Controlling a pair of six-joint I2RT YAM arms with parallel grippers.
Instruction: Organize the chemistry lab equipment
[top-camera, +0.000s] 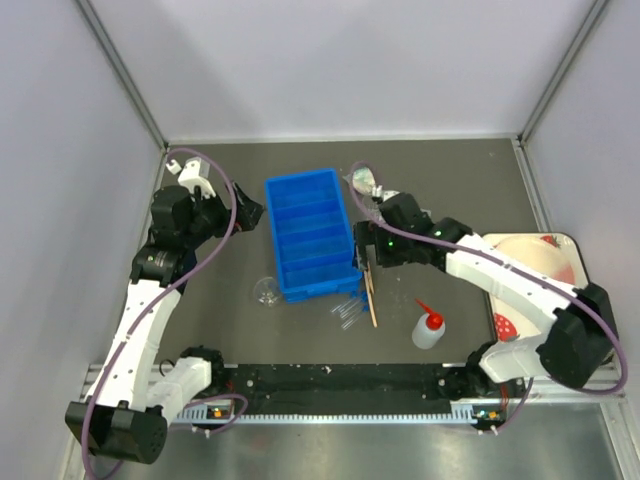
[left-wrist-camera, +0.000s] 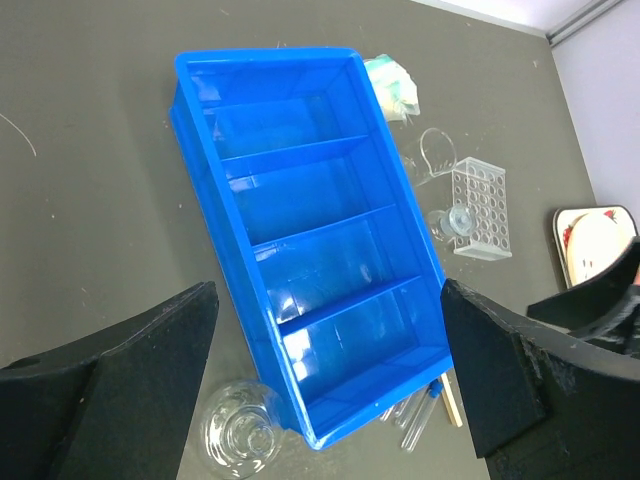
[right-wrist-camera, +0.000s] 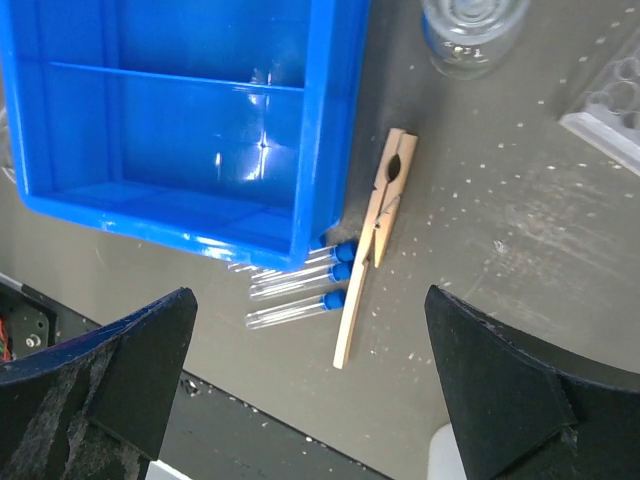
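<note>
Wooden clamp (right-wrist-camera: 375, 245), blue-capped tubes (right-wrist-camera: 295, 290): beside blue bin (right-wrist-camera: 320, 130), ahead between wide-open, empty fingers (right-wrist-camera: 100, 390) of right gripper (right-wrist-camera: 310, 385). Tube rack (left-wrist-camera: 480, 208) whole from left wrist only.

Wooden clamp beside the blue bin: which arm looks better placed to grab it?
Right, probably. The right end effector hangs open directly above the wooden clamp. The left end effector, also open, sits across the blue bin from it.

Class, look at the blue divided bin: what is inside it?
Nothing: in the left wrist view all four compartments of the blue bin show bare floors. Nothing covers its interior there.
</note>
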